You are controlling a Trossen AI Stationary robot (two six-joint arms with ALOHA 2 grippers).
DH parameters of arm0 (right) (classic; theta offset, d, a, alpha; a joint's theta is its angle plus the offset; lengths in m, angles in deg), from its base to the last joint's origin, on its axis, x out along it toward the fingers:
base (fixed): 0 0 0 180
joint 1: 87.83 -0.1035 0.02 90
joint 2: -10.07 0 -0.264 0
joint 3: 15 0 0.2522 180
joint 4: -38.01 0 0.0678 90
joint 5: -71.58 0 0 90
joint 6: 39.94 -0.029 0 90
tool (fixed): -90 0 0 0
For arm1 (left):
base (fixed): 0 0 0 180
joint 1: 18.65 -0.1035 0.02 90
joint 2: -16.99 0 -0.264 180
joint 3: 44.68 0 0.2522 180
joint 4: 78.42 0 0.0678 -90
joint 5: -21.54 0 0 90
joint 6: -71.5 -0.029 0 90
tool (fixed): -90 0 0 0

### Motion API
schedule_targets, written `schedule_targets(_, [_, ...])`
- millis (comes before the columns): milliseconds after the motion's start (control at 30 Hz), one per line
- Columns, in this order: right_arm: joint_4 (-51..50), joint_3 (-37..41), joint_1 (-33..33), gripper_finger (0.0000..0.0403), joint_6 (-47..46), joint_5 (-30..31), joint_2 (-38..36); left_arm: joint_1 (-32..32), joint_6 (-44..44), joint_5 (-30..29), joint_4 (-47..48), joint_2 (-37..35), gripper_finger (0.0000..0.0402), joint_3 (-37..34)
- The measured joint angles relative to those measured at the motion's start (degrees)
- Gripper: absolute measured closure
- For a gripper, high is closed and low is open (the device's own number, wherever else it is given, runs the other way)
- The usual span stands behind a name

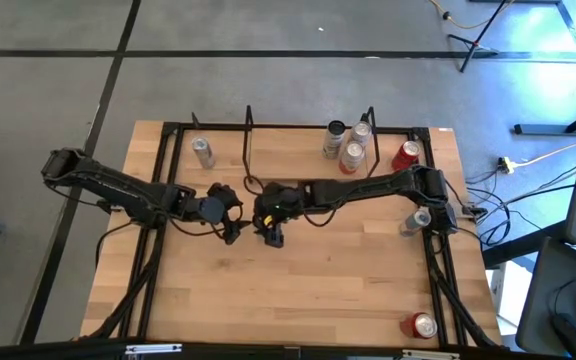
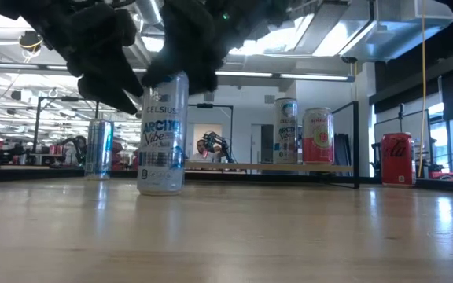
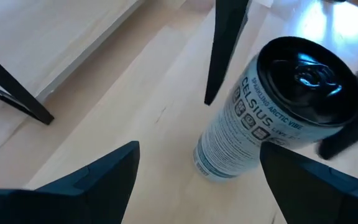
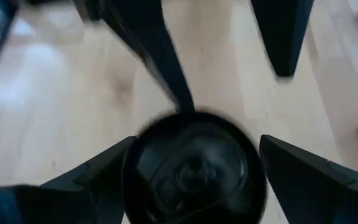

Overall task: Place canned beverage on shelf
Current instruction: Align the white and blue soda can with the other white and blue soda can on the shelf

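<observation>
1. High view: we find both arms meeting near the table's centre. The left gripper (image 1: 232, 228) sits at about 9 o'clock of the right gripper (image 1: 273, 232). The shelf (image 1: 308, 140) stands at 12 o'clock on the table, carrying three cans (image 1: 348, 145) at its right end.
2. Low view: we see the Celsius can (image 2: 162, 134) upright on the table (image 2: 226, 236), with dark fingers (image 2: 187, 47) just above and around its top.
3. Left wrist view: we note the left fingers (image 3: 98, 180) spread wide, gripping nothing; the can stands beyond them.
4. Right wrist view: the right fingers (image 4: 98, 174) flank the can's black lid (image 4: 194, 168), spread wide; we cannot tell whether they touch it.
</observation>
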Motion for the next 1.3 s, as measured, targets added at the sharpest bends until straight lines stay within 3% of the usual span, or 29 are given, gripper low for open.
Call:
schedule_targets(133, [-1.94,-0.04,-0.02,0.0095,1.3,1.96,-0.09,-0.25,-0.43,0.12,-0.06,0.0,0.0072,0.0])
schedule_targets(300, [-2.01,-0.04,-0.02,0.0178,1.74,1.89,-0.23,-0.25,-0.44,1.16,-0.18,-0.15,0.0072,0.0])
schedule_targets(533, [-5.56,0.1,1.42,0.0179,5.05,0.99,-6.72,-0.25,-0.44,8.8,0.84,-2.48,0.0072,0.9])
schedule_targets(700, [-13.86,-0.13,4.78,0.0179,7.88,1.72,-13.85,-0.2,-0.44,12.59,0.64,-4.03,0.0072,1.22])
schedule_targets(967, [-25.71,0.03,13.98,0.0179,11.91,3.26,-21.28,-0.01,-0.44,12.6,0.43,-4.0,0.0072,1.22])
schedule_targets(1300, [-20.25,12.61,25.34,0.0179,14.94,0.53,-27.22,-0.01,-0.44,12.12,0.77,-4.0,0.0072,1.22])
